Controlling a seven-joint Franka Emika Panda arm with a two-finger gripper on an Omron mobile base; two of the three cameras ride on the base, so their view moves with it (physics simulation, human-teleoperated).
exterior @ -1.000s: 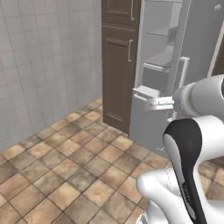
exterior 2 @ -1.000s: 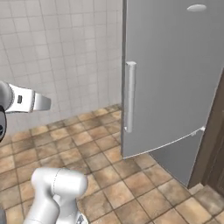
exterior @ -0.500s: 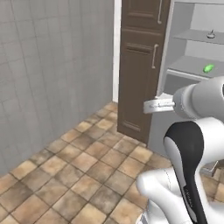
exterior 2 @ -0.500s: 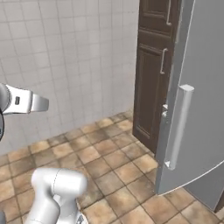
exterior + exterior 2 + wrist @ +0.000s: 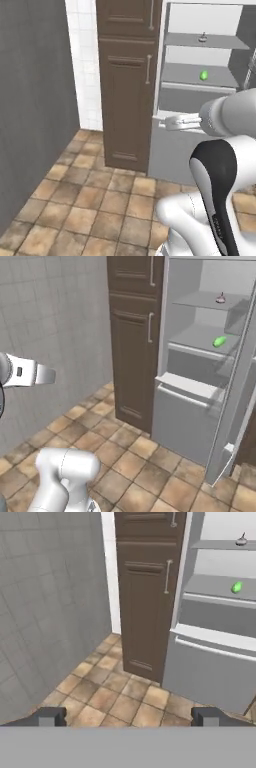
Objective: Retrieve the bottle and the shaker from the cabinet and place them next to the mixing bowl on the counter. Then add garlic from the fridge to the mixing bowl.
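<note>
Reaching out level over the floor, the white arm rises from the lower right of the left base view, bends at a dark elbow, and extends its forearm toward frame centre, ending in the gripper (image 5: 172, 121) just in front of the fridge's lower section. In the right base view the same gripper (image 5: 44, 375) juts in from the left edge, pointing right, well apart from the fridge. Brown mottled floor tiles (image 5: 90, 197) cover the ground; a grey tiled wall (image 5: 45, 602) fills the left of the hand view. A tall dark brown cabinet (image 5: 127, 100) with closed doors and slim vertical handles stands just left of the open fridge (image 5: 200, 376), whose door (image 5: 235, 406) swings out along the right edge of the right base view. Inside, on the upper shelf at upper right, sits a small pale bulb-like item, apparently the garlic (image 5: 220, 298); too small to confirm. One shelf lower lies a green item (image 5: 219, 342). A drawer front (image 5: 187, 387) projects slightly below. Fingers (image 5: 50, 716) stand wide apart at the bottom corners of the hand view, holding and touching nothing.
</note>
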